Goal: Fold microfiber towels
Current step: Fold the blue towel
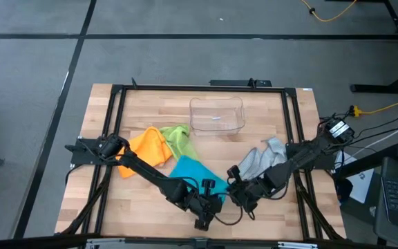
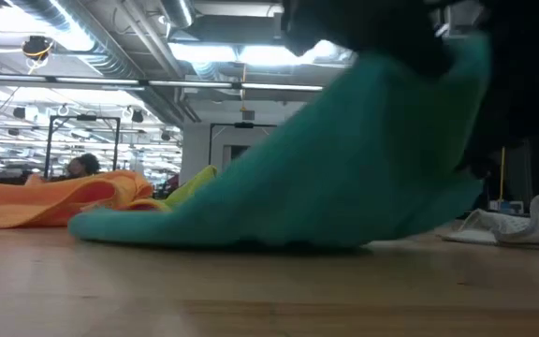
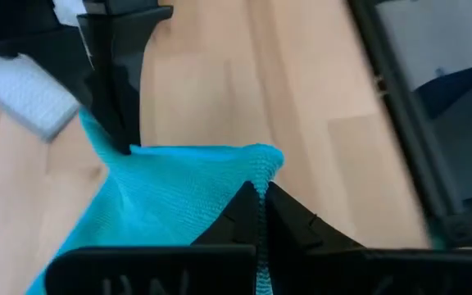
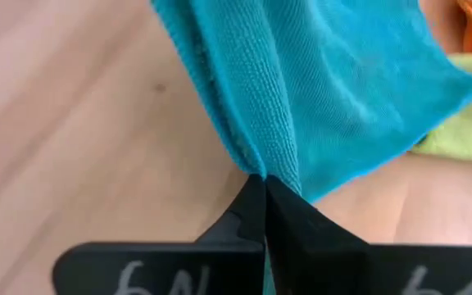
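Observation:
A teal blue towel (image 1: 189, 170) lies near the table's front middle, with both grippers shut on it. My left gripper (image 1: 216, 199) has one corner and my right gripper (image 1: 231, 182) a neighbouring part of the edge. In the low view the teal towel (image 2: 344, 159) rises toward the grippers, while its far-left part (image 2: 110, 227) rests on the wood. An orange towel (image 1: 148, 148) and a lime green towel (image 1: 178, 138) lie crumpled to the left. A pale grey-blue towel (image 1: 262, 159) lies crumpled under my right arm. My left gripper pinches a corner of the teal towel's edge (image 3: 262, 176) between its two fingertips, slanting down from the near side. The cloth runs from that corner to the other gripper, lifted off the wood. My right gripper pinches a bunched fold of the teal towel (image 4: 260, 160) between its fingertips, slanting down from the right. The cloth fans out from the fingers, raised here, with its far part on the table.
A clear plastic bin (image 1: 217, 115) stands at the table's far middle. A black frame (image 1: 119, 117) runs round the tabletop. Bare wood (image 1: 137, 207) shows at the near left and near right.

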Robot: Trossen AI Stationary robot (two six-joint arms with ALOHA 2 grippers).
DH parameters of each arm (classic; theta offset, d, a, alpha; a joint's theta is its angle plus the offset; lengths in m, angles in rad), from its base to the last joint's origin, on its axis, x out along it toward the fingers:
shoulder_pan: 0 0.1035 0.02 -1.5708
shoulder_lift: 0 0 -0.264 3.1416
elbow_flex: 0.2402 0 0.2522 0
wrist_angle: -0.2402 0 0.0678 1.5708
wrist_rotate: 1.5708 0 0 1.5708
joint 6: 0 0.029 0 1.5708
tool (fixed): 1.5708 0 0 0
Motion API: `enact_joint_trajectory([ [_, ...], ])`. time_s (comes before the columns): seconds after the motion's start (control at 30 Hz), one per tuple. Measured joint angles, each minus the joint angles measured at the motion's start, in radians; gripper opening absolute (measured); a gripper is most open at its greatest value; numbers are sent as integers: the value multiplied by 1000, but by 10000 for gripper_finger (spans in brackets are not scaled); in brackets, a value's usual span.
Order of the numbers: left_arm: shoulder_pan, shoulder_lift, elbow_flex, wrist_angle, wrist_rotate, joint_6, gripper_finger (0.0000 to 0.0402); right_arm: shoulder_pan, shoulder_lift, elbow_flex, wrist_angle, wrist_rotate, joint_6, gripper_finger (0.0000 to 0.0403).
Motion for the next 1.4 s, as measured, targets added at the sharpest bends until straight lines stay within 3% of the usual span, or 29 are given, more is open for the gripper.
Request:
enact_joint_trajectory([
  [0.17, -26, 0, 31, 49, -11, 46, 0, 71, 0, 74, -113, -13, 48, 1],
  [0.33, -47, -1, 39, 66, -10, 78, 0, 112, -2, 104, -101, 4, 15, 0],
  [0.6, -53, -11, 40, -35, -20, 56, 0, 57, -2, 106, -40, 36, -110, 0],
  [0.8, -83, -12, 41, -79, -250, -18, 0, -23, -2, 106, 38, -46, -193, 0],
  [1.03, -134, -12, 40, -257, -376, -281, 0, -77, 6, 107, 77, -103, -231, 0],
  [1.2, -151, -11, 40, -423, -408, -543, 0, -104, 20, 108, 149, -120, -250, 0],
  [1.4, -152, -10, 39, -516, -399, -728, 0, -147, 107, 109, 270, -164, -299, 0],
])
